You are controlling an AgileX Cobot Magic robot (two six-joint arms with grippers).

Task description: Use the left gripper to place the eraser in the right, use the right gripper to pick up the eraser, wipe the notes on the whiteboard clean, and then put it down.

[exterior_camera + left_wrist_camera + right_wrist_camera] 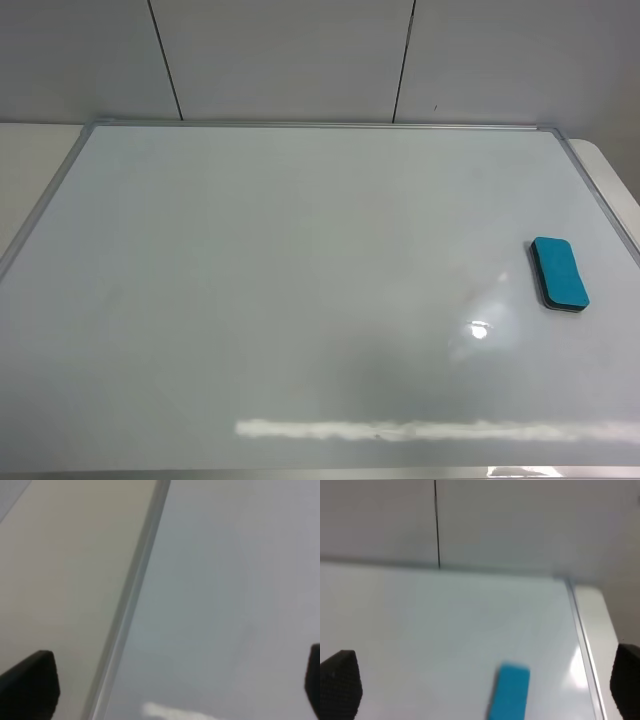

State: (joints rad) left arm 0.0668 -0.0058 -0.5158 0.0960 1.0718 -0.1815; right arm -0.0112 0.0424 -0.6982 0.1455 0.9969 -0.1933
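Nearest the high camera, along the bottom edge of the frame, a bright streak of reflected light lies across the whiteboard [300, 300], just above its lower silver frame strip. The board fills most of that view and lies flat on a pale bench [30, 160], which shows at the upper left and again at the upper right corner. The board's surface reads clean; no marker strokes can be made out on it in any view.

A little farther in, at the right of the frame, the eraser [559, 272] lies flat on the board, teal face up, its thin dark underside showing along its left and lower edges. Its long side runs roughly parallel to the board's right frame strip, near it but not touching. A small glare spot sits on the board to its lower left.

Neither arm appears in the high view. In the left wrist view, the left pincer [175, 690] stands released, its dark fingertips wide apart at the lower corners, nothing between them, over the board's frame edge. In the right wrist view, the right pincer [485, 690] is likewise released, fingertips at the lower corners, with the eraser [510, 692] lying on the board between and beyond them, untouched.

Farthest back, a grey panelled wall [290, 55] rises behind the board.
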